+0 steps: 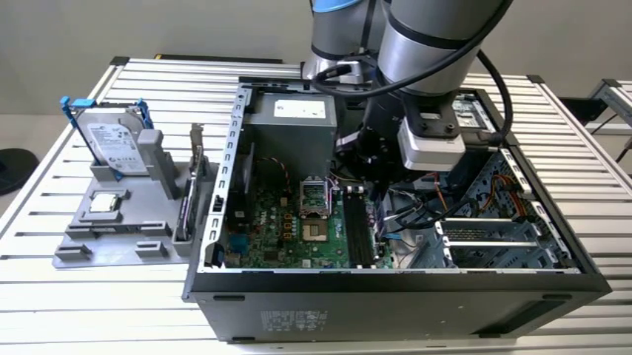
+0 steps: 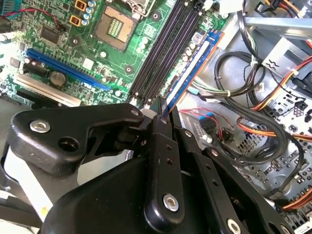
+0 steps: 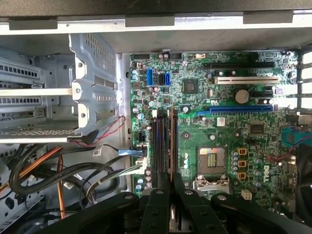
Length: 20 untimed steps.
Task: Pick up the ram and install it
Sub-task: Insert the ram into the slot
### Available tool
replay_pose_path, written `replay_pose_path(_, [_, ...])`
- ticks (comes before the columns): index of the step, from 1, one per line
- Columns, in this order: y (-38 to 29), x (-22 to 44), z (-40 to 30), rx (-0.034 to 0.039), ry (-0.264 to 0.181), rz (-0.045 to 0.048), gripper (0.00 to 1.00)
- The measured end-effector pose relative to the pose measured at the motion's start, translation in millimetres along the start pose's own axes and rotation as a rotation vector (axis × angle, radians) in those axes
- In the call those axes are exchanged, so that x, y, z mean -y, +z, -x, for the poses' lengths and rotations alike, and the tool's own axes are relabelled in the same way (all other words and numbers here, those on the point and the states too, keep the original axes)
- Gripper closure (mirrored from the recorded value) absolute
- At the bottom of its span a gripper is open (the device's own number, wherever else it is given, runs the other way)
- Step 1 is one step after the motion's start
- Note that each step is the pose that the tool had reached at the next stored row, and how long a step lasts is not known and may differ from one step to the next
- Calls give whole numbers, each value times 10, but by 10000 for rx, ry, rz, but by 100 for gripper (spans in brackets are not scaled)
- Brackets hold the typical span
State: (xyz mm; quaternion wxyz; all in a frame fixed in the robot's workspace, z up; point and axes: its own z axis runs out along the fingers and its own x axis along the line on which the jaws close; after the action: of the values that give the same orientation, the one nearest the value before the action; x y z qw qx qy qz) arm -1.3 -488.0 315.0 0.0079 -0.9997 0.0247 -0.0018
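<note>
The ram (image 2: 195, 63) is a narrow blue stick with an orange edge, and my gripper (image 2: 162, 109) is shut on it near its middle. In the first wrist view the ram (image 3: 171, 141) shows edge-on as a thin line running out from my gripper (image 3: 171, 178). It hangs lengthwise along the black motherboard slots (image 3: 160, 146), close above them. I cannot tell whether it touches a slot. In the exterior view the arm reaches down into the open computer case (image 1: 227, 222), and my gripper (image 1: 371, 177) is over the slots (image 1: 357, 229).
The CPU socket (image 3: 212, 161) lies beside the slots. Bundled cables (image 2: 243, 78) and a metal drive cage (image 3: 48, 92) crowd the other side. At the exterior view's left, a grey fixture (image 1: 74, 248) holds a hard drive (image 1: 114, 144), a chip (image 1: 106, 201) and an upright card (image 1: 195, 177).
</note>
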Motion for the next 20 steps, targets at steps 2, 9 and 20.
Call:
replay_pose_path(2, [10, 0, 0, 0, 2, 0, 100])
replay_pose_path(9, [49, -1, 0, 0, 2, -2, 100])
replay_pose_path(20, [135, -2, 1, 0, 2, 1, 100])
